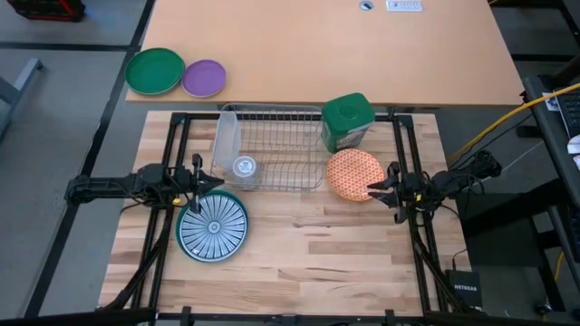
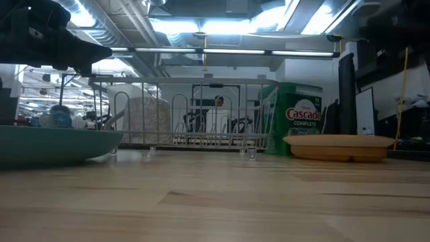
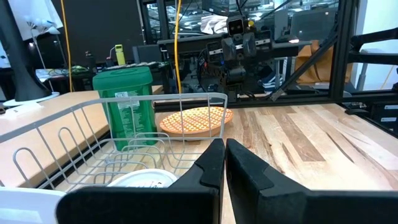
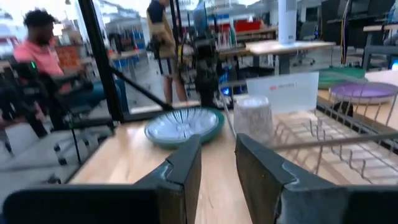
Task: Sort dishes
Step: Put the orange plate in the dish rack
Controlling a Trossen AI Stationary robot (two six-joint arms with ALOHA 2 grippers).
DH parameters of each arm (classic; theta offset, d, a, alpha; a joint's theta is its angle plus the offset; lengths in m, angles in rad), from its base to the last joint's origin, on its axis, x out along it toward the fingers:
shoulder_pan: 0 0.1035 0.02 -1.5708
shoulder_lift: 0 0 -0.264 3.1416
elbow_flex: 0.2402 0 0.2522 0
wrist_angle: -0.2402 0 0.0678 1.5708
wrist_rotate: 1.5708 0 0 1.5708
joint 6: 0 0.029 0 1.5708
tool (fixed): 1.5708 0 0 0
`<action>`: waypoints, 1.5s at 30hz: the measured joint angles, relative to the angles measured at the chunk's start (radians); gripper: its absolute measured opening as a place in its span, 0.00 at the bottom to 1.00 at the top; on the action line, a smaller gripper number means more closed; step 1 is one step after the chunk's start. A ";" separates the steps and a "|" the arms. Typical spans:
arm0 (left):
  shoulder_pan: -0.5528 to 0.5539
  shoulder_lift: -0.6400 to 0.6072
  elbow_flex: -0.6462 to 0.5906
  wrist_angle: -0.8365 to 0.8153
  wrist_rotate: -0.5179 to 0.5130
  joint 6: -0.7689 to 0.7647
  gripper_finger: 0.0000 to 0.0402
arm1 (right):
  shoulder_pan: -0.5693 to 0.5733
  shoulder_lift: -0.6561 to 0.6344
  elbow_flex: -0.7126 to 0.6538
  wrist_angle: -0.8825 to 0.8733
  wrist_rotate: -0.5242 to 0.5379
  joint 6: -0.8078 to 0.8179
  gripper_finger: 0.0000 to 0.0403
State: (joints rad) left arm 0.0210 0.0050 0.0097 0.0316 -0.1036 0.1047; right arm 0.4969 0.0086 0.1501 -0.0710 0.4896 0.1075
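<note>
We note the left end effector (image 1: 210, 179) nearly closed, holding nothing, hovering at the far rim of the striped teal plate (image 1: 213, 226). The right end effector (image 1: 373, 191) is parted a little, empty, just beside the orange speckled plate (image 1: 352, 174). Both plates lie flat on the bench (image 1: 308, 263). The wire dish rack (image 1: 276, 149) between them holds a clear container (image 1: 227, 143) and an upside-down clear cup (image 1: 245, 167), no plates. We judge sorting not begun: both plates remain to be racked.

Wire rack (image 1: 276, 149), matt wooden table (image 1: 317, 263)
</note>
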 joint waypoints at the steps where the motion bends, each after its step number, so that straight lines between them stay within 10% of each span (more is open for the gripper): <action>1: 0.000 0.000 0.000 0.000 0.000 0.000 0.02 | 0.000 0.000 0.000 0.007 0.000 -0.005 0.26; 14: 0.000 0.000 0.000 0.002 0.000 0.000 0.02 | 0.000 0.000 0.000 0.011 0.147 0.053 0.27; 27: 0.000 0.000 0.000 0.003 0.000 0.000 0.02 | 0.000 0.052 0.000 0.069 0.162 0.103 0.52; 45: 0.000 0.000 0.000 0.007 0.000 0.000 0.02 | 0.000 0.186 0.000 0.350 0.246 0.258 0.52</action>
State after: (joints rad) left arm 0.0211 0.0051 0.0093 0.0391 -0.1036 0.1047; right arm 0.4969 0.1942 0.1505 0.2792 0.7353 0.3655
